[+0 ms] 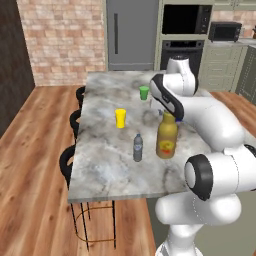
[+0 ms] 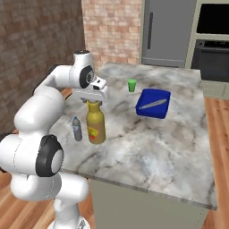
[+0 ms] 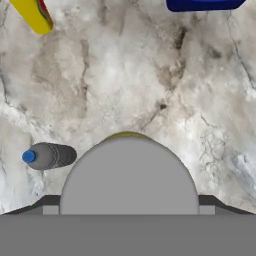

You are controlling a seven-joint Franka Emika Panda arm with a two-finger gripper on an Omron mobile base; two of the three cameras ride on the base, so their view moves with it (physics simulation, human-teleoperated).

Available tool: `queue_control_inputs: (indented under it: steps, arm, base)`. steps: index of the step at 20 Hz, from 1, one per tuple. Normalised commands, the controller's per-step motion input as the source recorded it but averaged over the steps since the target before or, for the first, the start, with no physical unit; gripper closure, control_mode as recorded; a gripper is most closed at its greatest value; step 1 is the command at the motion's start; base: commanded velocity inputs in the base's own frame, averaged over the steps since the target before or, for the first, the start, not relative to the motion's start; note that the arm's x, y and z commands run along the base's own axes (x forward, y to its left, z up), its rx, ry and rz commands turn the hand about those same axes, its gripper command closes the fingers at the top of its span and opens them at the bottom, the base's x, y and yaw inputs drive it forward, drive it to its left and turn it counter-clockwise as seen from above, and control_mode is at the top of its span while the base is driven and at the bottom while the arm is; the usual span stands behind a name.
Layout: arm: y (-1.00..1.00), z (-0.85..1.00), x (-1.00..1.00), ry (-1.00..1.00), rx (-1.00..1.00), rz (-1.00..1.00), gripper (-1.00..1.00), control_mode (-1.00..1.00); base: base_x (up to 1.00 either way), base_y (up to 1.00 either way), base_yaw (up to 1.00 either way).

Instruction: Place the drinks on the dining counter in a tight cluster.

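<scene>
Water bottle (image 1: pixel 138 147) just left of tall bottle (image 1: pixel 167 137) on dining counter (image 1: pixel 110 170)

Bottles: two, one amber bottle (image 1: pixel 167 138) and one water bottle (image 1: pixel 138 147) | Cups: two, one yellow cup (image 1: pixel 120 118) and one green cup (image 1: pixel 144 92) | Blue trays: one (image 2: pixel 153 103) | Stools: three (image 1: pixel 67 162) | Counters: one (image 1: pixel 110 165)

Amber bottle (image 3: pixel 129 175) cap between jaws hides fingertips; yellow cup (image 3: pixel 33 15), blue tray (image 3: pixel 204 4) cropped ahead.
</scene>
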Motion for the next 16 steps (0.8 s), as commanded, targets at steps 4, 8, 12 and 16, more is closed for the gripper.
queue_control_inputs:
  steps: [4, 8, 12, 16]
  arm:
    - [0.0, -0.18, 0.0, 0.0, 0.0, 0.0, 1.0, -1.0]
    - [0.0, -0.19, 0.09, 0.0, 0.0, 0.0, 1.0, -1.0]
    - [0.0, -0.27, 0.08, 0.0, 0.0, 0.0, 1.0, -1.0]
    - [0.0, -0.46, 0.18, 0.0, 0.0, 0.0, 1.0, -1.0]
  base:
    - [0.0, 0.0, 0.0]
    - [0.0, 0.0, 0.0]
    - [0.0, 0.0, 0.0]
    - [0.0, 0.0, 0.0]
